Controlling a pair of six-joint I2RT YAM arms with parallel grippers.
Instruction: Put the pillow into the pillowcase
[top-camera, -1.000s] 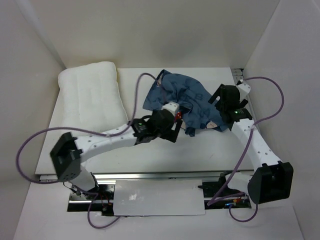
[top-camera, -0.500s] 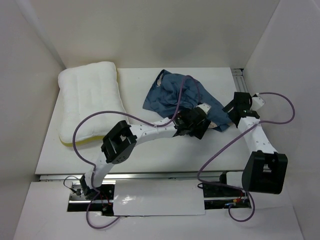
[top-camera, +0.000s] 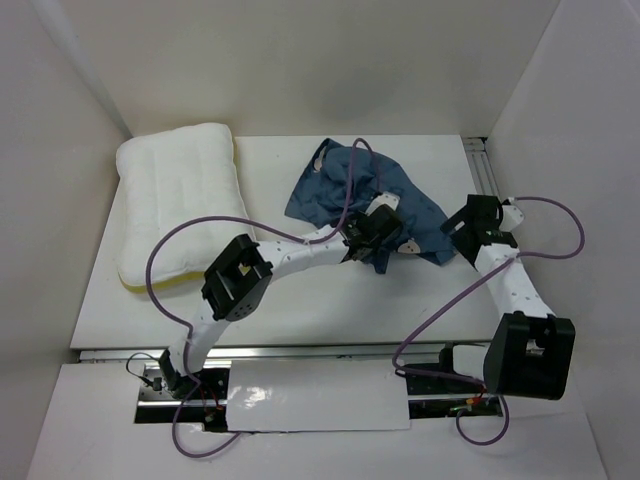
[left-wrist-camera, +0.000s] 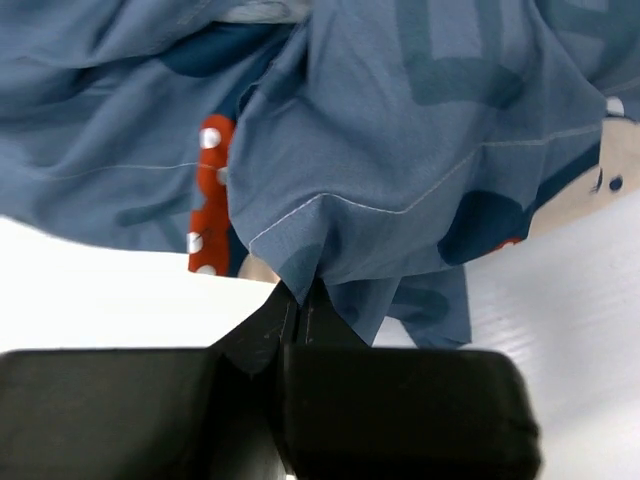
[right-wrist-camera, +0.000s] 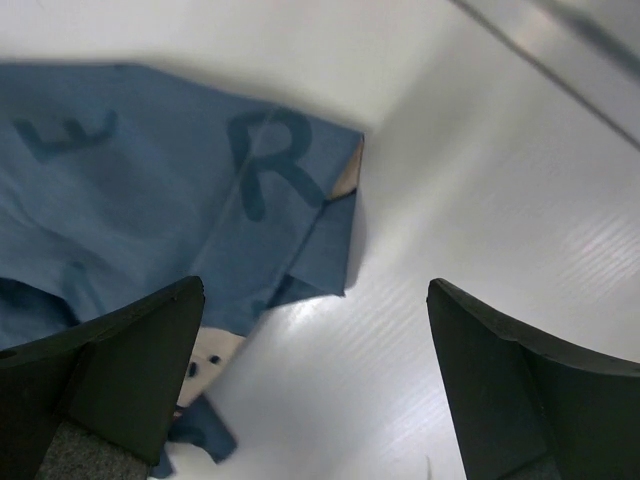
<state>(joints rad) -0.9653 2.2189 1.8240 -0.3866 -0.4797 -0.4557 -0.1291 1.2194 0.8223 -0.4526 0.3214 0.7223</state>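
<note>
Since a second earlier, the left gripper (left-wrist-camera: 298, 300) had shifted rightward along the near edge of the pillowcase (top-camera: 372, 192) and gone from spread wide to pressed together. It was pinching a fold of the blue hem, with the cloth bunched up just beyond its tips. The right gripper (right-wrist-camera: 312, 300) had dropped back toward the cloth's right corner. Its fingers were spread wide and hung just above that corner, holding nothing. The pillowcase lay crumpled on the table (top-camera: 300, 300), right of centre. The pillow (top-camera: 180, 200) lay flat at the far left, well apart from both grippers.
</note>
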